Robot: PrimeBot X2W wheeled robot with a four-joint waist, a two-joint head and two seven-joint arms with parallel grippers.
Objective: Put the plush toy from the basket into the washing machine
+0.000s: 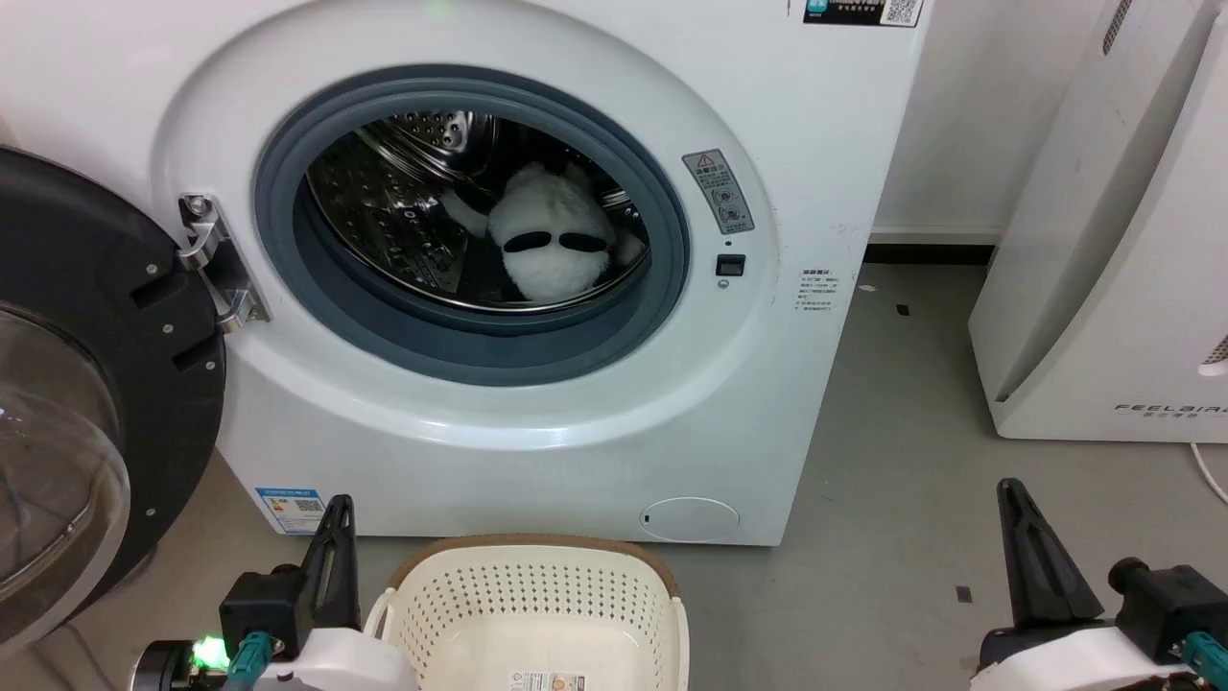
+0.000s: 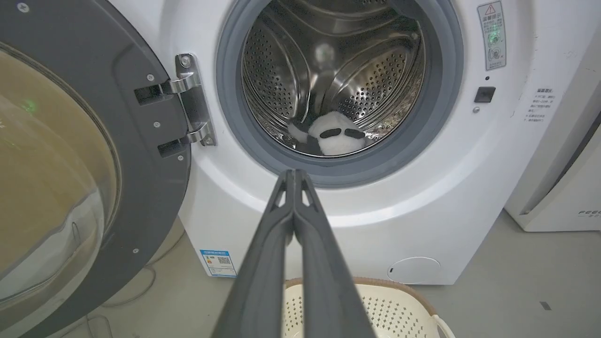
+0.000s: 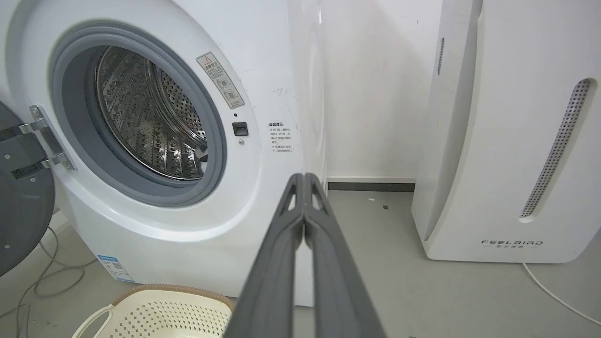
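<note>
Since the fluffy white penguin plush [image 1: 552, 240] lies inside the white front-loading washer [image 1: 576, 422], your left hand [image 1: 338, 513] and right hand [image 1: 1009, 494] rest closed (empty).

I see bright, even room light; steel drum [image 1: 403, 192] glints at ten o'clock, glass door [image 1: 48, 461] glares at nine, wrist views bow outward.

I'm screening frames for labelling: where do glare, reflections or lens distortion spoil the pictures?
Head view: bright glints on the steel drum, yet the plush toy reads sharp. Left wrist view: the door glass carries a brownish reflection with a green spot. Right wrist view: wide-angle bowing of the washing machine side edge, even light.
</note>
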